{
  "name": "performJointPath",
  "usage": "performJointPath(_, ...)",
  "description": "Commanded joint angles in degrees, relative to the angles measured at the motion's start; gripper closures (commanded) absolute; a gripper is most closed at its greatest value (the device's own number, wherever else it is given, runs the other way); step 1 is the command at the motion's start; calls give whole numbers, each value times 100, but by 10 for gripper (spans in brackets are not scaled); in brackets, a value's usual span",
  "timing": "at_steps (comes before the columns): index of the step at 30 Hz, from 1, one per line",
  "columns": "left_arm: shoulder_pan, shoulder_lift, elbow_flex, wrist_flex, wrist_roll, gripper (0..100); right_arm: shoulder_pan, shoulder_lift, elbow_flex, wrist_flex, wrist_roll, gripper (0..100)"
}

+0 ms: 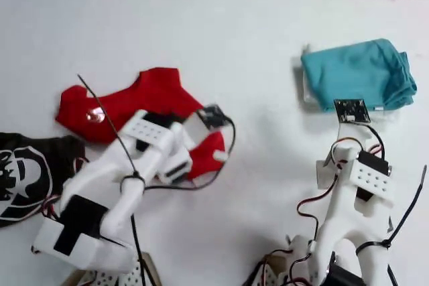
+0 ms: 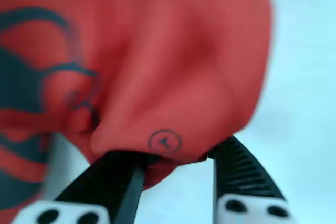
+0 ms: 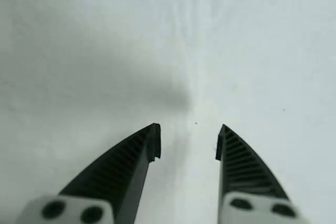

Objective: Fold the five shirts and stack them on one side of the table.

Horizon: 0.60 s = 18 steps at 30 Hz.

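High view: 3 shirts lie on the white tabletop [image 1: 234, 31]: 1 red shirt [image 1: 151, 95] spread left of centre, 1 black shirt [image 1: 27, 165] with white print at the left edge, and 1 teal shirt [image 1: 355, 72] folded at the right. The left pincer [image 2: 178, 156] pinches a bunched fold of the red shirt, jaws partly apart. The right pincer [image 3: 188, 142] hangs narrowly open over bare tabletop, holding nothing.

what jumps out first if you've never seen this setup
The red shirt, crumpled left of centre on the table, with the left gripper pinching a fold of it. Then the teal shirt, folded at the right side, and the black shirt at the left edge.
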Motion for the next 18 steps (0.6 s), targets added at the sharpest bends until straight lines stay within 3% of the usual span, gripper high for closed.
performJointPath(1, -466, -114, -198, -264, -18, 919, -22, -171, -237, -48, 35, 821)
performJointPath(2, -571, -114, -365, -105, 0, 985, -22, -171, -237, -66, 18, 821)
performJointPath(8, -1055, -123, -1807, 1758, 18, 974, -435, -163, -237, -136, -79, 821)
performJointPath(15, -1495, -123, -4092, 4308, -26, 974, -1666, -145, -782, -110, -905, 819)
performJointPath(18, -1960, -281, -4426, 4352, -18, 974, -2255, 66, -1327, -101, -1134, 819)
